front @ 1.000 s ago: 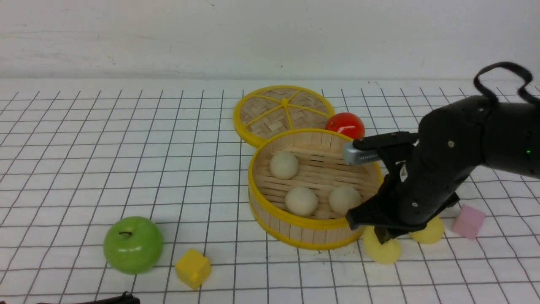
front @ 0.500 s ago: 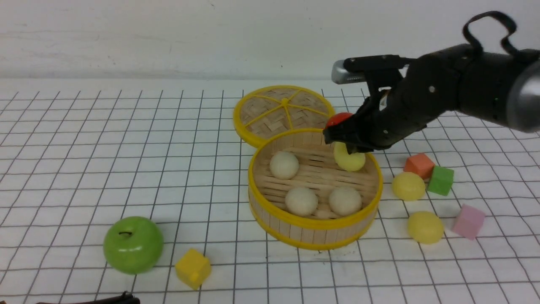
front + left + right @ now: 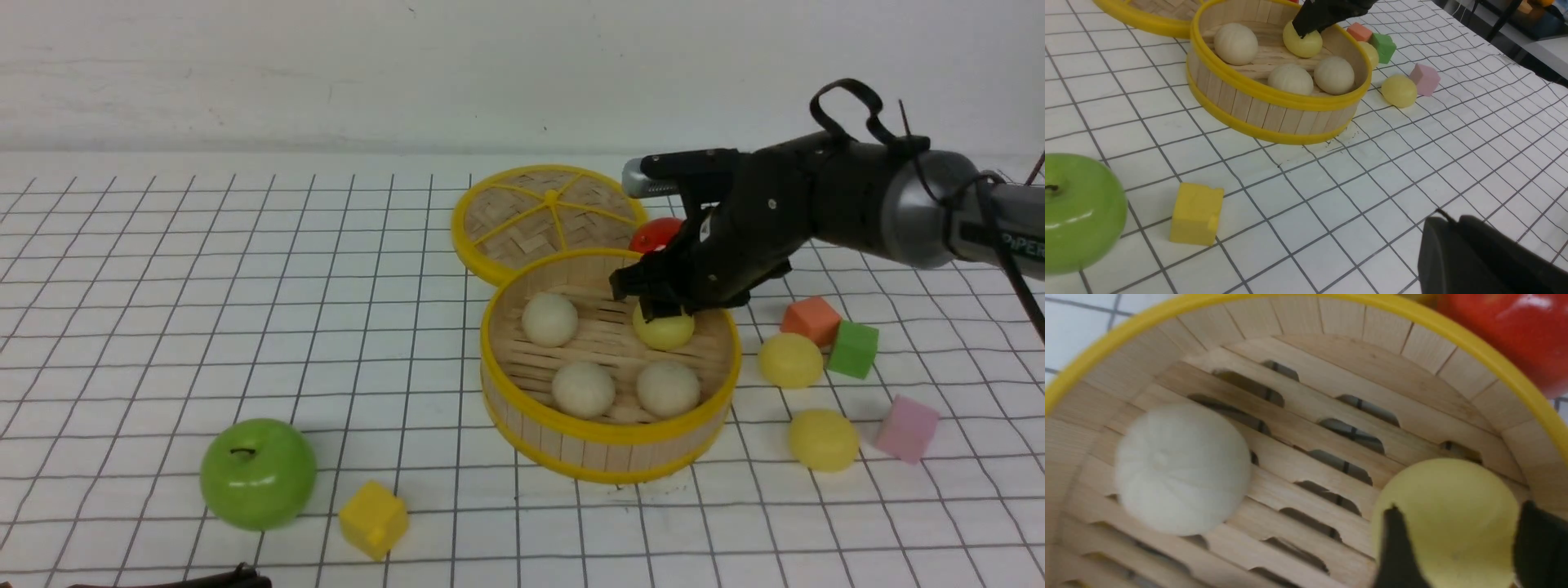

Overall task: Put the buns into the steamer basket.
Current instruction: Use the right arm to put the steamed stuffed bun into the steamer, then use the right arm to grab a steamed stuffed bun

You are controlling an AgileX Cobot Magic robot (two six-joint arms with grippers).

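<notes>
A white, grid-lined tabletop [image 3: 204, 351] stretches to a pale wall [image 3: 326, 73] as we look over the robot's workspace. Nearest us, only a dark part of the left gripper [image 3: 1482, 249] shows, and we cannot tell whether its jaws are parted. A green apple [image 3: 258, 474] sits beside a yellow cube [image 3: 373, 519] at the near left.

To the right, a pale yellow bun [image 3: 823, 440] lies on the tabletop just beside a pink cube [image 3: 908, 429]. Farther back, a second pale yellow bun [image 3: 790, 360] rests outside the basket, near a green cube [image 3: 854, 349] and an orange cube [image 3: 811, 321].

At center stands the bamboo steamer basket [image 3: 612, 453]. We count three cream buns inside: two in the near part, [image 3: 583, 389] and [image 3: 668, 389], and one farther back at the left [image 3: 549, 319]. A third pale yellow bun [image 3: 1453, 522] sits on the slats at the far right, directly between the fingertips of the right gripper [image 3: 1461, 516]. Its jaws are spread wide around the bun, unclenched.

Behind the basket, we see a shiny red ball [image 3: 655, 234], partly hidden by the arm, and the woven yellow-rimmed lid [image 3: 522, 214].
</notes>
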